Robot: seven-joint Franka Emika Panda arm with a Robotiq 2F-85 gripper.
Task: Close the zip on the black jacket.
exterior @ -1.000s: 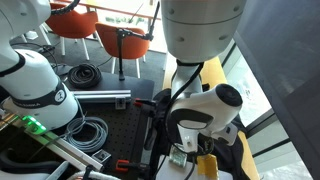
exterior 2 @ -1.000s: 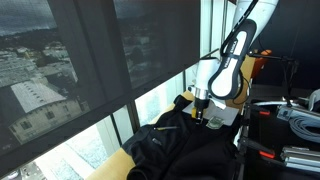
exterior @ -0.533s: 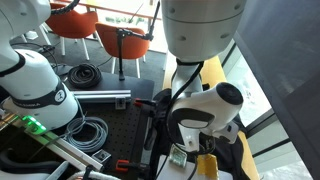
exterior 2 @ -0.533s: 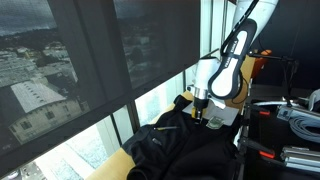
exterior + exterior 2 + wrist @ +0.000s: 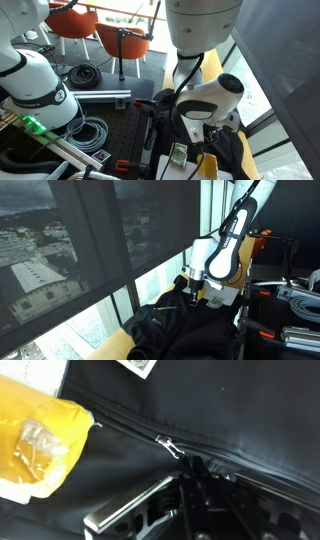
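The black jacket [image 5: 190,325] lies rumpled on a yellow surface by the window, and its soft fabric fills the wrist view [image 5: 240,410]. The zip [image 5: 125,430] runs as a thin dark line diagonally across that view. Its small metal pull [image 5: 172,448] sticks out just ahead of my fingertips. My gripper [image 5: 195,468] comes in from the bottom, pressed down on the jacket with its jaws drawn together at the pull's free end. In both exterior views the gripper [image 5: 192,292] [image 5: 199,132] points down onto the jacket's upper part.
A yellow pad [image 5: 35,445] lies just left of the zip, and a banknote [image 5: 137,365] is at the top. Black coiled cables [image 5: 88,132], a metal rail [image 5: 100,97] and another white arm [image 5: 35,90] stand beside the jacket. The window glass [image 5: 120,240] is close behind.
The wrist has shifted a little sideways along the jacket, with the gripper still down on the fabric at the zip. The jacket has barely moved.
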